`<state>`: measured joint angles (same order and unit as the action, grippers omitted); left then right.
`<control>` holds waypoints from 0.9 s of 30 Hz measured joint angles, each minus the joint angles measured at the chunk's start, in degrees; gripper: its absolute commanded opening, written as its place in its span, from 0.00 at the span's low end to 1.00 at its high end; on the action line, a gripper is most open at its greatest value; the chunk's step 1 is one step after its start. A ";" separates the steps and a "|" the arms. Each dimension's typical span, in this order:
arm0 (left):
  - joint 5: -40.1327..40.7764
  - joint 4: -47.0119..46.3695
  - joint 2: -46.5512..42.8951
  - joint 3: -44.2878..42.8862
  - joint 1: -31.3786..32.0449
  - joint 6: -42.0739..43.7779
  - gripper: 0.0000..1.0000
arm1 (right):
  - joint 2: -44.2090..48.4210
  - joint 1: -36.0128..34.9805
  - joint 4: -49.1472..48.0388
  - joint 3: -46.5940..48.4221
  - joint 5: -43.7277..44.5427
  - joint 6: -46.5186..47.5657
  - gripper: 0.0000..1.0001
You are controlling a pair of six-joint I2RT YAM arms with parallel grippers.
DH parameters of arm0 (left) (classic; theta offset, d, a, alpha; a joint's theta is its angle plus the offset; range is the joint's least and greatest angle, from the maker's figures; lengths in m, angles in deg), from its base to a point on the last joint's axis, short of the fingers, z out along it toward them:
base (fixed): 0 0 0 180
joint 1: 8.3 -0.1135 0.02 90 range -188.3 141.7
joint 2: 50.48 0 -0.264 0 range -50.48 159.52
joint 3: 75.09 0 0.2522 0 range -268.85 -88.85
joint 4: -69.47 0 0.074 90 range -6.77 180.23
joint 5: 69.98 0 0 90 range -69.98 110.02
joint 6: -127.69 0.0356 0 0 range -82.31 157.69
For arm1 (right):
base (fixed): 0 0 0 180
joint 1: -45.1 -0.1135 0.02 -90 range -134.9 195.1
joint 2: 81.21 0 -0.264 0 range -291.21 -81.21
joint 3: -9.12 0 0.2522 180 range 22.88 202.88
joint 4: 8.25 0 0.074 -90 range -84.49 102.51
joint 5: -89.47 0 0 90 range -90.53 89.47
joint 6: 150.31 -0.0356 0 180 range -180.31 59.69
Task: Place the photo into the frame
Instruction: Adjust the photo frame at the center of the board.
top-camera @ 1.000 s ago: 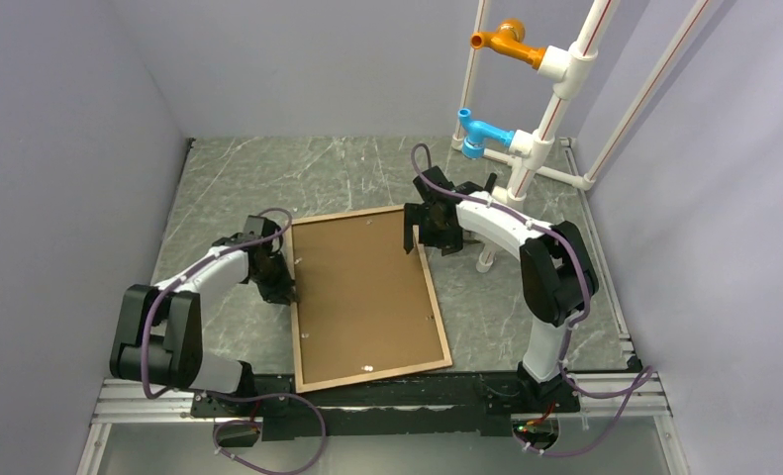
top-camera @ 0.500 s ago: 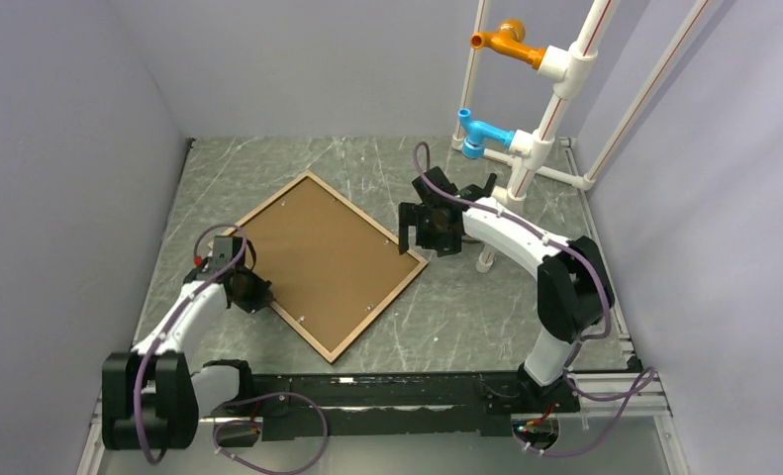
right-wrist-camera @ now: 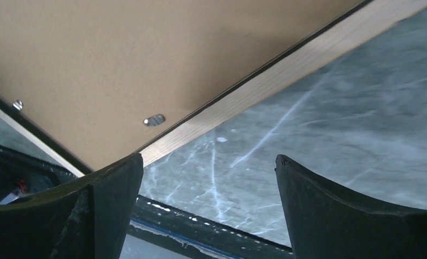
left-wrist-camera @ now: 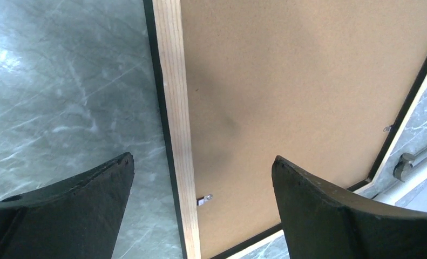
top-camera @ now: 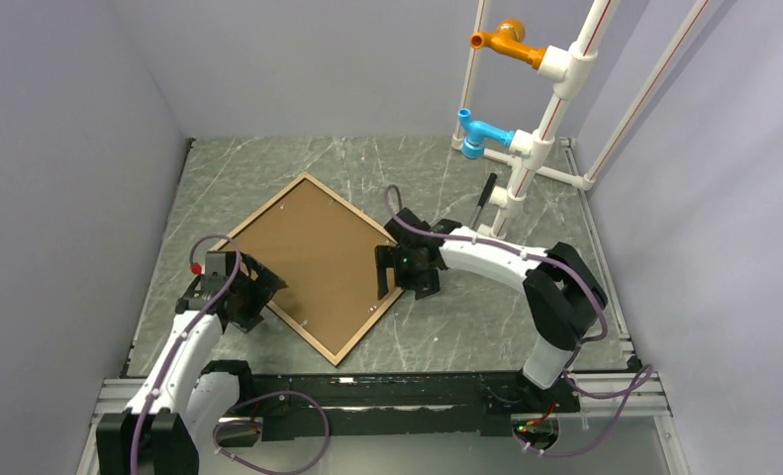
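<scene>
left gripper (left-wrist-camera: 201,162) and right gripper (right-wrist-camera: 208,157) both gape wide, holding nothing — each over 1 rail of the frame (left-wrist-camera: 177,97).

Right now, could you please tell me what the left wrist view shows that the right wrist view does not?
Only the left wrist: the left gripper open over a frame rail, and a white part beyond a frame corner, unidentifiable. Only the right wrist: the right gripper open beside a rail, and a black bar at the table's edge. Both: the frame's back, its brown board, metal clips and the marble table; no photo in either.
</scene>
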<state>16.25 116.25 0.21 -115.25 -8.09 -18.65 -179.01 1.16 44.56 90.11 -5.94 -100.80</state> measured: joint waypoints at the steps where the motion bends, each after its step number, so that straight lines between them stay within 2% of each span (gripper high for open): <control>1: 0.22 0.94 -1.03 -0.20 0.00 0.24 0.99 | -0.31 -1.14 -0.63 -0.37 -0.46 -0.66 0.92; 9: 2.25 6.34 -8.57 -6.71 0.00 3.37 0.99 | -6.19 -8.33 -4.48 -0.42 -3.19 -4.83 0.86; 13: 2.58 7.08 -9.81 -9.35 0.00 5.03 0.99 | -9.16 -10.01 -4.28 2.47 -3.17 -5.62 0.75; 18: 2.60 7.91 -10.93 -9.55 0.00 6.12 0.99 | -10.21 -10.93 -3.61 3.65 -1.11 -5.66 0.68; 20: 2.60 8.22 -11.02 -9.55 0.00 6.23 1.00 | -10.23 -11.02 -3.41 3.65 -0.44 -5.66 0.60; 21: 2.60 8.31 -11.02 -9.55 0.00 6.34 1.00 | -10.23 -11.08 -3.26 3.65 0.02 -5.62 0.52; 23: 2.60 8.50 -11.08 -9.57 0.00 6.80 0.99 | -10.34 -11.17 -2.75 3.65 1.18 -5.77 0.44; 24: 2.62 8.61 -11.08 -9.64 0.00 7.19 0.99 | -10.34 -11.17 -2.40 3.65 1.57 -6.86 0.36; 25: 2.64 8.81 -11.08 -9.86 0.00 7.48 0.99 | -10.34 -11.15 -2.27 3.65 1.86 -7.28 0.34; 27: 2.64 9.25 -11.06 -10.56 0.00 8.09 0.99 | -10.16 -10.93 -1.95 3.65 2.69 -8.94 0.24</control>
<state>18.89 125.49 -10.84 -125.80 -8.09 -10.56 -189.17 -9.77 42.61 93.76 -3.25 -109.74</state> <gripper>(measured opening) 0.994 0.395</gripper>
